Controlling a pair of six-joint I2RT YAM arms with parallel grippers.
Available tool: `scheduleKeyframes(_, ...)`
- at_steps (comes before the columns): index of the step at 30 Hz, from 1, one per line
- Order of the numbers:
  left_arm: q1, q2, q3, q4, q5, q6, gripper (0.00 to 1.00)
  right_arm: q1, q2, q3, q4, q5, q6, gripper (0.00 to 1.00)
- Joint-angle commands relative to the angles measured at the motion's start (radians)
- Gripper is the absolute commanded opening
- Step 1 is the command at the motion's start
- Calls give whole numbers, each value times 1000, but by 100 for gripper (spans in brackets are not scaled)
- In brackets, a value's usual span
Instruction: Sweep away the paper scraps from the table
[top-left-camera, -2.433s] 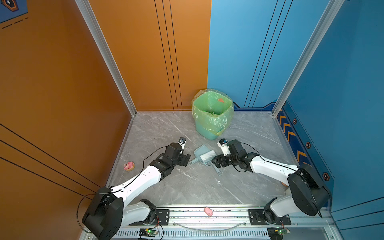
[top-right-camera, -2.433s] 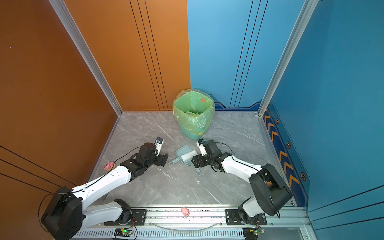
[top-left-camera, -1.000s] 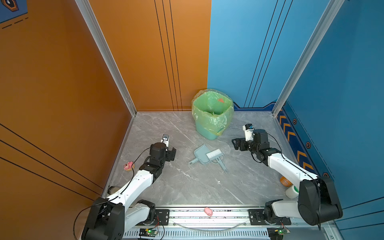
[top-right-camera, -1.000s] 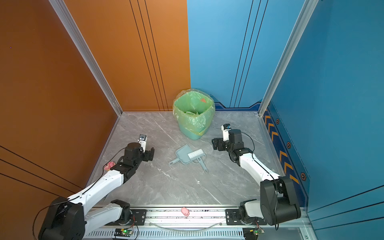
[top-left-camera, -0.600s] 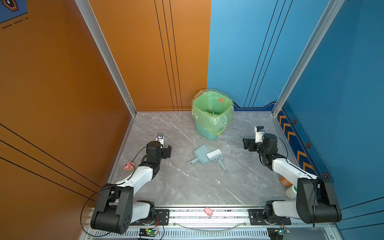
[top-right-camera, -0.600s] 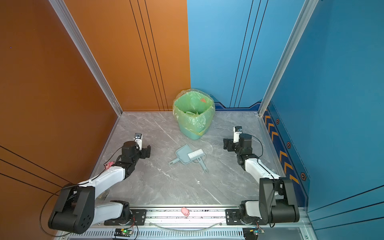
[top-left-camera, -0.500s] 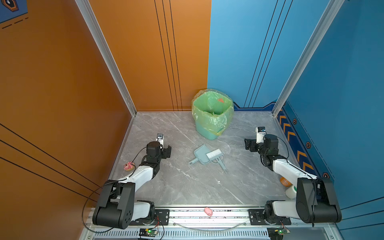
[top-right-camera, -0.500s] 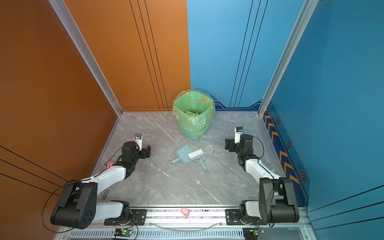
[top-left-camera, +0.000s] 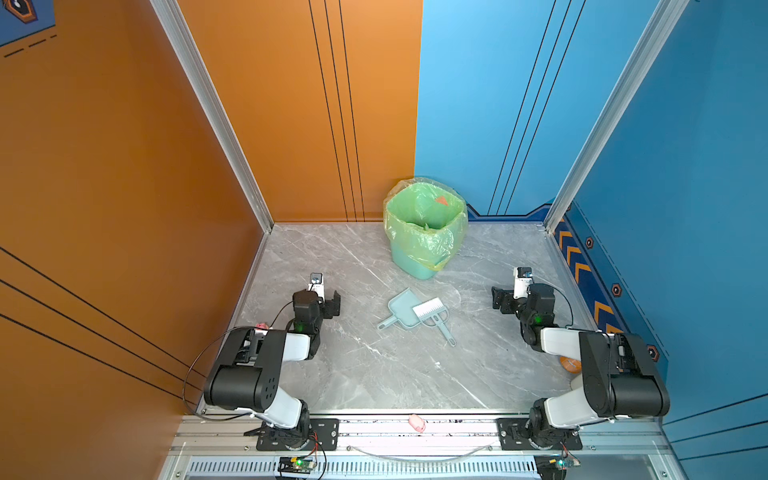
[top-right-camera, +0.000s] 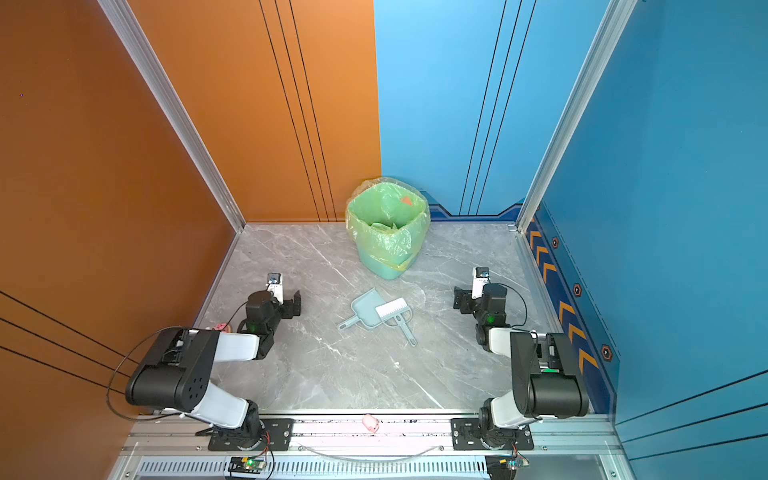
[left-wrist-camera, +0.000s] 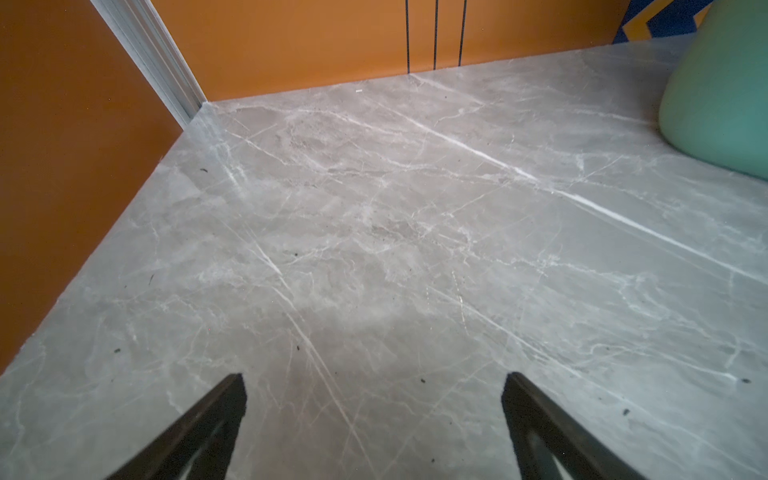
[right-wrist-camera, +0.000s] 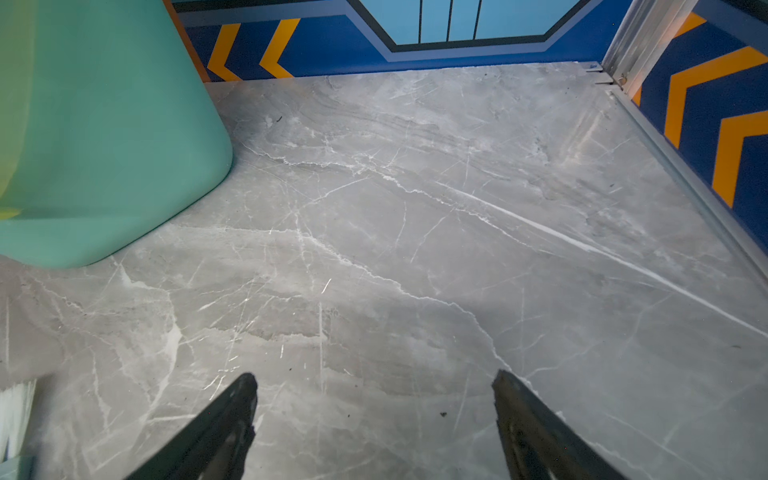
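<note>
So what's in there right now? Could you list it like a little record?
table: grey marble, white veins
bin: green-lined, at the back
paper scraps: orange bit showing inside the bin
dustpan: lying mid-table
brush: overlapping the dustpan's edge
left gripper: open, empty
right gripper: open, empty
pig figurine: on the front rail

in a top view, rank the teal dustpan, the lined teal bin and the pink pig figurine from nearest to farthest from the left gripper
From the left gripper:
1. teal plastic dustpan, just to its right, in the middle.
2. teal bin with yellow-green liner, further back and to the right.
3. small pink pig figurine, at the very front.
</note>
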Motion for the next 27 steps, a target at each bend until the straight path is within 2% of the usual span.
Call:
scheduleKeyframes(1,5,-1,-8,101,-27,-24,98,8,0,-9,69,23,6,90)
scheduleKeyframes(3,2,5,0,99,-45,-26,98,10,3,-13,77,46,9,90)
scheduleKeyframes(4,-1,7,2,97,-64,-26,98,22,5,-25,103,95,13,90)
scheduleKeyframes(6,-8,7,4,94,-82,-26,98,38,65,-81,276,143,20,91)
scheduleKeyframes(7,-12,8,5,93,-94,-24,98,39,35,-69,175,152,14,91)
scheduleKeyframes(8,-12,8,4,94,-94,-24,98,45,28,-49,151,172,14,92)
scheduleKeyframes(9,-11,9,6,94,-95,-24,98,42,53,-61,223,177,24,92)
scheduleKeyframes(11,-7,11,10,88,-115,-39,98,42,31,-46,140,196,26,94)
scheduleKeyframes(13,14,10,19,64,-110,-63,98,45,48,-57,196,202,29,100)
scheduleKeyframes(27,1,3,14,65,-123,-54,98,46,39,-49,166,202,25,100)
